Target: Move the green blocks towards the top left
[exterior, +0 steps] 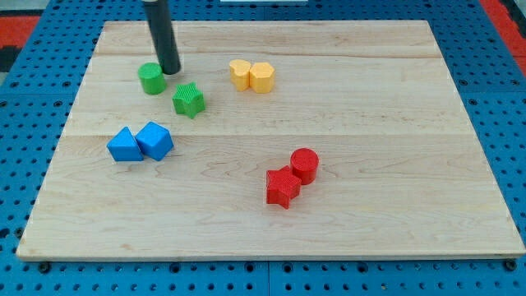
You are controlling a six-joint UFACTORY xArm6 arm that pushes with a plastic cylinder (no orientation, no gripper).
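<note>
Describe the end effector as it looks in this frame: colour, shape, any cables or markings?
My tip ends a straight, dark grey to black cylindrical rod with a slight sheen along one side. It looks plain: no cables, labels or markings show. The rod runs out of the view's top, so the arm above it is not visible.

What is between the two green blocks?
Only bare wood lies between the green cylinder and green star in the camera view; my tip sits just beside that gap.

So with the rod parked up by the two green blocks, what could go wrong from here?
My tip sits just right of the green cylinder and above the green star block, so one push would likely catch only one of them. The pair could split apart. The cylinder may also roll or slip off the rod sideways, and it lies fairly near the wooden board edge.
</note>
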